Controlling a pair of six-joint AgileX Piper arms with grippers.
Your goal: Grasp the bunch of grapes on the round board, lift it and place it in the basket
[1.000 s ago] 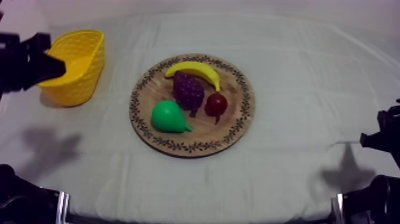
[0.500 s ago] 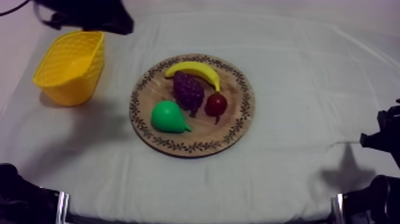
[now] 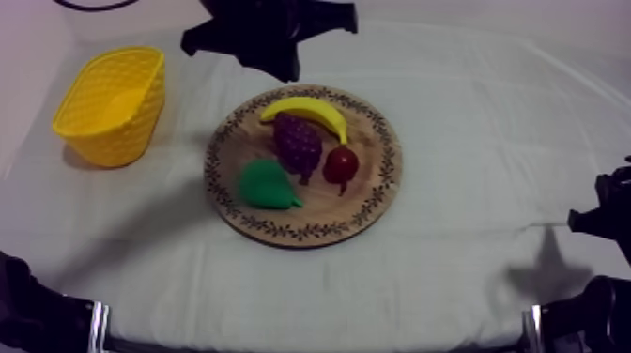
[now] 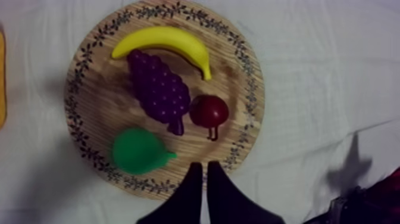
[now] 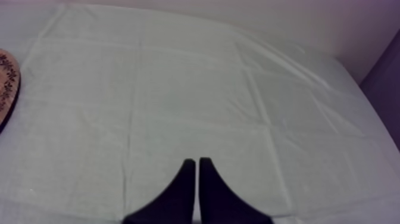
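Observation:
The purple bunch of grapes (image 3: 298, 144) lies in the middle of the round wooden board (image 3: 376, 192), between the banana (image 3: 305, 111) and the green pear (image 3: 265, 184). My left gripper (image 3: 283, 69) hangs over the cloth just behind the board's far rim. Seen from the left wrist, its fingers lie together as a narrow wedge (image 4: 204, 168) over the board's rim (image 4: 95, 113), apart from the grapes (image 4: 159, 90). The yellow basket (image 3: 113, 103) stands at the far left. My right gripper (image 3: 601, 214) rests low at the right, its fingers together (image 5: 197, 162) over bare cloth.
A small red fruit (image 3: 341, 164) lies right of the grapes, touching them or nearly so. The left arm's shadow falls across the pear and the cloth left of the board. A bit of the board's rim (image 5: 7, 83) shows far from the right gripper.
My left arm has swung from beside the basket, along the back of the table, to just behind the board. The fruit, the basket and the right arm have not moved.

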